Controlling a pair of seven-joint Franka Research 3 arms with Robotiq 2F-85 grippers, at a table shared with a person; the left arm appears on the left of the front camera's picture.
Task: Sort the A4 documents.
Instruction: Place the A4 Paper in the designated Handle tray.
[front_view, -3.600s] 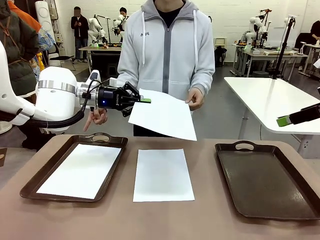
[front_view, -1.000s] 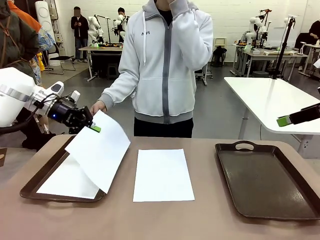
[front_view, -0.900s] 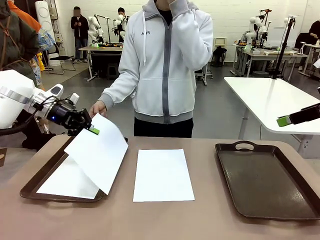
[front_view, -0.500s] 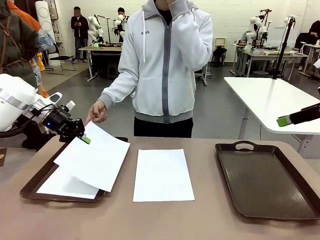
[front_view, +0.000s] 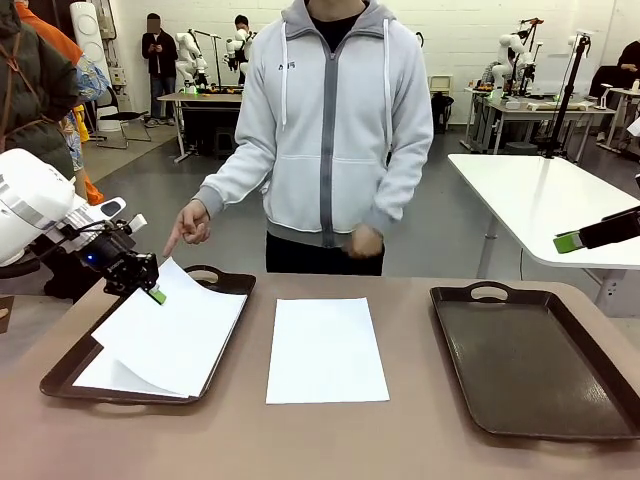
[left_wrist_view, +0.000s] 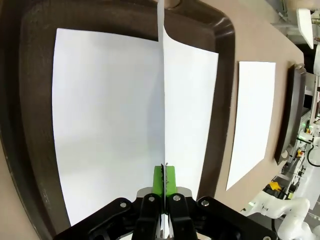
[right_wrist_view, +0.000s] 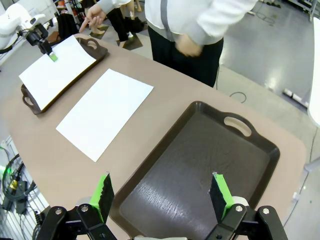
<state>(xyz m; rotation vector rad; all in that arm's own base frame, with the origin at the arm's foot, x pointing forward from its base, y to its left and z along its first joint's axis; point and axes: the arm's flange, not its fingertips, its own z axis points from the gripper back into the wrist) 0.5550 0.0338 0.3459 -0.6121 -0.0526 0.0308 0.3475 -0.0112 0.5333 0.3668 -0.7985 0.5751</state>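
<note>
My left gripper (front_view: 152, 291) is shut on the far corner of a white A4 document (front_view: 175, 330). That sheet slopes down over the left brown tray (front_view: 60, 372), nearly flat on a second sheet (front_view: 105, 377) lying in the tray. In the left wrist view the held sheet (left_wrist_view: 163, 90) shows edge-on between the green pads (left_wrist_view: 159, 179), above the tray's sheet (left_wrist_view: 105, 125). A third A4 document (front_view: 326, 349) lies flat on the table's middle. My right gripper (right_wrist_view: 161, 196) stands open, high above the bare right tray (right_wrist_view: 200, 160).
A person in a grey hoodie stands at the far side, one hand (front_view: 188, 226) pointing a finger down near the left tray's far handle (front_view: 205, 272). A white table (front_view: 540, 200) stands behind on the right.
My left gripper has moved down and left, and the held sheet has dropped from steeply tilted to almost flat over the left tray. The person's raised hand has come down to waist height.
</note>
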